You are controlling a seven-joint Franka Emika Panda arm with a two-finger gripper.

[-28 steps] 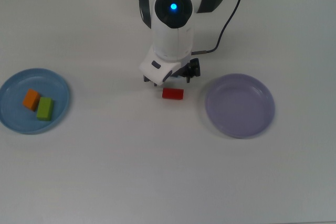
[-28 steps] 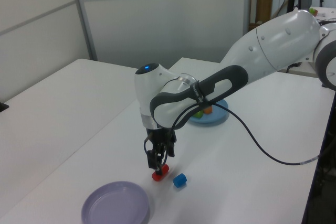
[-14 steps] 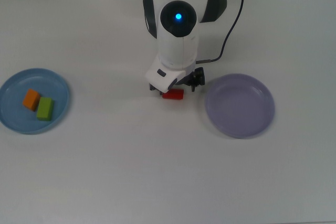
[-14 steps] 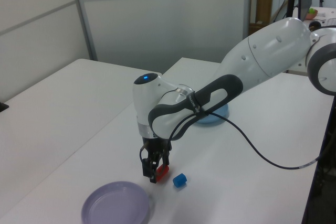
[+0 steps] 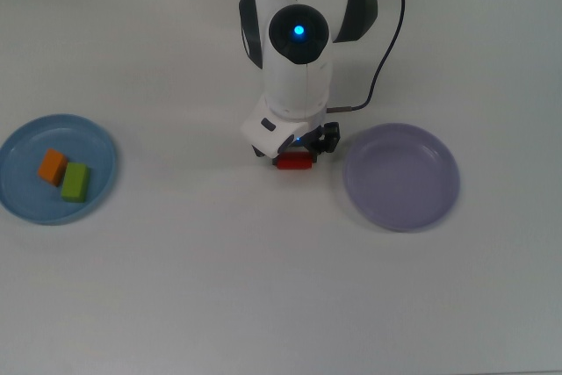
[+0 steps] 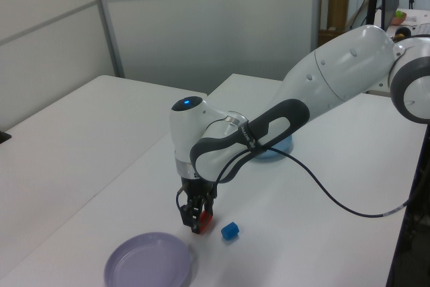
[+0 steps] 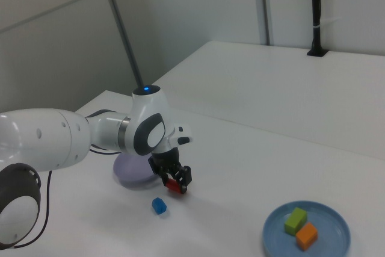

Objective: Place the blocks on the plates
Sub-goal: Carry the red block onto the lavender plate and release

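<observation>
Pincer (image 6: 195, 218) lower, straddling red block (image 5: 295, 162)

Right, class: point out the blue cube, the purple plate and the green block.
blue cube (image 6: 230, 231), left view, top face.
purple plate (image 5: 401, 176), top view, bare centre.
green block (image 7: 295, 221), right view, top face.

A red block (image 5: 294, 162) is seen at the centre of the top view, low on the surface between the fingers of the hand (image 6: 197, 218). A small blue cube (image 6: 230, 231) is set just beside it in the left view. An orange block (image 5: 52, 166) and a green block (image 5: 75, 182) are laid side by side in the light blue plate (image 5: 18, 142) at the top view's left edge. The lavender plate (image 5: 401, 176) is placed right of centre, bare.
</observation>
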